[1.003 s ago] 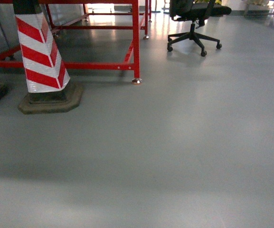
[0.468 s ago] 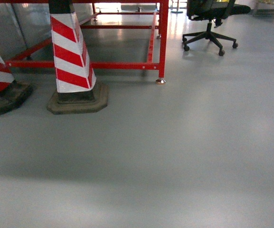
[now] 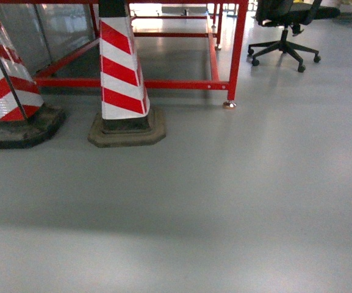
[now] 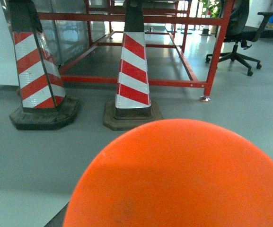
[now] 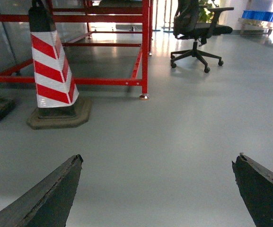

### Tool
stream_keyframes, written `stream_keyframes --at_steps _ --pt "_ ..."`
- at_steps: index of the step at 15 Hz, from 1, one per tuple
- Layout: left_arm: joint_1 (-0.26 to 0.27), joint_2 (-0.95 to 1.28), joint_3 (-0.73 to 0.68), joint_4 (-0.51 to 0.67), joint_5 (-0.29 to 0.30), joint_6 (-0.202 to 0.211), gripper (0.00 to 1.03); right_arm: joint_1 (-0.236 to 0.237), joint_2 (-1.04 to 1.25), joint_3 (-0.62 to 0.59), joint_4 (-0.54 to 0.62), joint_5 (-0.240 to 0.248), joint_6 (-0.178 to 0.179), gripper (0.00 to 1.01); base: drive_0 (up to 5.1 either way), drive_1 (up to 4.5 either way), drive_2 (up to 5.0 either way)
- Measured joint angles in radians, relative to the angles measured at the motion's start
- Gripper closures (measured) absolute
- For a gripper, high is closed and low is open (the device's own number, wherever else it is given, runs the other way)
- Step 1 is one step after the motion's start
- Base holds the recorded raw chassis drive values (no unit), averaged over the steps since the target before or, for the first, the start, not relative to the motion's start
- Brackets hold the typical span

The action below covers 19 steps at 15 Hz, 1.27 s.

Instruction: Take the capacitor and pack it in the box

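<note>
An orange rounded capacitor (image 4: pixel 183 175) fills the lower half of the left wrist view, hanging above the grey floor right at my left gripper's jaws. It hides the fingers, apart from a dark sliver at the bottom left. In the right wrist view my right gripper (image 5: pixel 158 161) is open, with its two dark fingertips (image 5: pixel 74 163) wide apart over bare floor and nothing between them. The box is out of view. Neither gripper shows in the head view.
Two red-and-white striped cones (image 3: pixel 122 73) (image 3: pixel 5 85) stand on dark bases ahead to the left. Behind them is a red metal frame (image 3: pixel 233 55). A black office chair (image 3: pixel 285 36) stands at the far right. Grey floor (image 3: pixel 224 201) stretches in front.
In the head view the cone, red frame and chair have slid right. A second cone has come into view at the left.
</note>
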Motion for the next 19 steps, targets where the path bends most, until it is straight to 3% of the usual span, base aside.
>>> stream_keyframes --at_steps 10,16,19 --pt "0.000 0.000 0.000 0.001 0.000 0.000 0.60 0.000 0.000 0.000 0.004 0.000 0.000 0.03 -5.1 2.40 2.4" --pt "0.000 0.000 0.000 0.001 -0.002 0.000 0.60 0.000 0.000 0.000 0.001 -0.003 0.000 0.03 0.0 0.00 0.0" --pt "0.000 0.000 0.000 0.000 -0.002 0.000 0.60 0.000 0.000 0.000 0.000 -0.002 0.000 0.03 -0.1 3.89 -4.2"
